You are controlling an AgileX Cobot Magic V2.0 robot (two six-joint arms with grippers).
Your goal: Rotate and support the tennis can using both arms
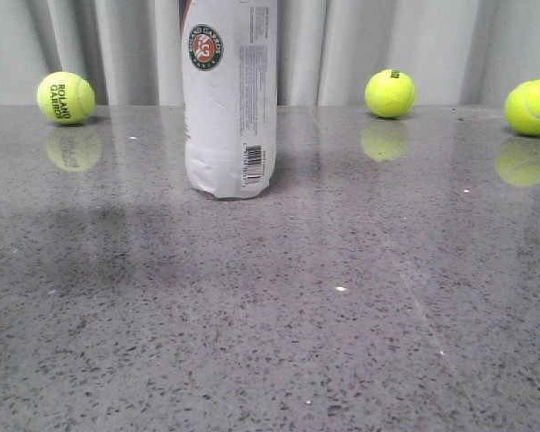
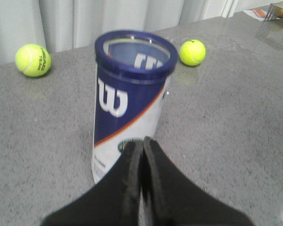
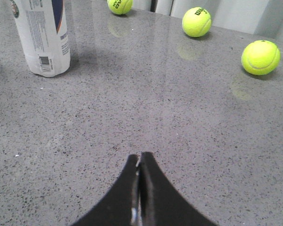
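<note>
I see the table (image 1: 342,315) carrying everything, and the can (image 1: 229,99) stands upright toward its far left-centre, free on all sides, which I judge leaves both arms room to close in. Three balls (image 1: 390,93) lie well apart from it along the back edge. My left gripper (image 2: 142,143) is clenched, empty, just short of the can; my right gripper (image 3: 140,157) is clenched too, well away.

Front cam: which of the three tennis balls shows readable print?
The leftmost tennis ball, left of the tennis can: it reads "ROLAND GARROS". The middle ball shows only a small dark mark; the right one shows none.
</note>
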